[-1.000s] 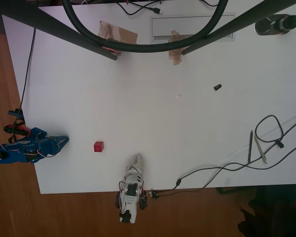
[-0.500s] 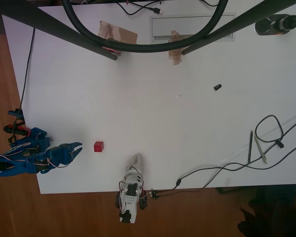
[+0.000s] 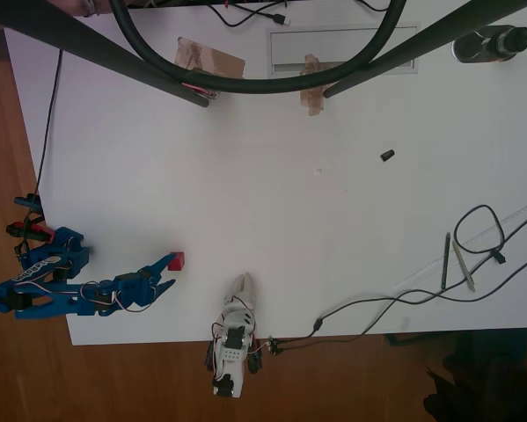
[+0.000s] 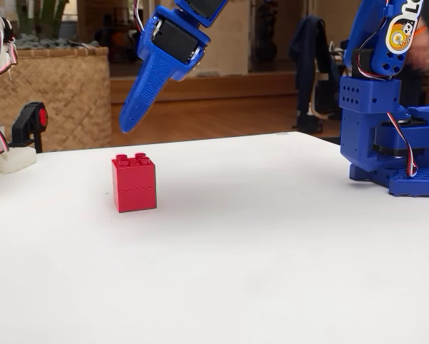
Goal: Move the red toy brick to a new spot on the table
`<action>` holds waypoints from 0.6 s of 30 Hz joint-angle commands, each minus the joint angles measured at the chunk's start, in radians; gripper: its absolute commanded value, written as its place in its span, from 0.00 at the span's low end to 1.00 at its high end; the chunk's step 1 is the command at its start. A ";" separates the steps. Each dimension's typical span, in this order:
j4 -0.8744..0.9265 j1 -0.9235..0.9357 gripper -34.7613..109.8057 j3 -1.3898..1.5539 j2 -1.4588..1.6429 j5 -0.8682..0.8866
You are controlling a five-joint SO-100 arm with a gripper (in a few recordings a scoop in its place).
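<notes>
The red toy brick stands upright on the white table near its lower left edge in the overhead view. My blue gripper reaches toward it from the left with its jaws spread open, nothing between them. One finger tip lies right at the brick's left side in the overhead view. In the fixed view a blue finger slants down and hangs a little above the brick, not touching it. The arm's blue base stands at the right of that view.
A small black piece lies right of centre. Pens, a ruler and black cables occupy the right side. Taped brown patches and dark frame bars cross the top. The table's front edge runs close below the brick.
The blue arm has swung out from its folded pose at the left edge and stretched right, bringing the open gripper up to the brick. The brick has not moved.
</notes>
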 commanded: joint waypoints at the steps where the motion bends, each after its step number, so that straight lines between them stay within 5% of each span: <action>1: -0.083 0.017 0.49 0.035 0.008 -0.014; 10: -0.233 0.011 0.51 0.232 0.061 0.021; 18: -0.565 0.011 0.50 0.397 0.031 -0.043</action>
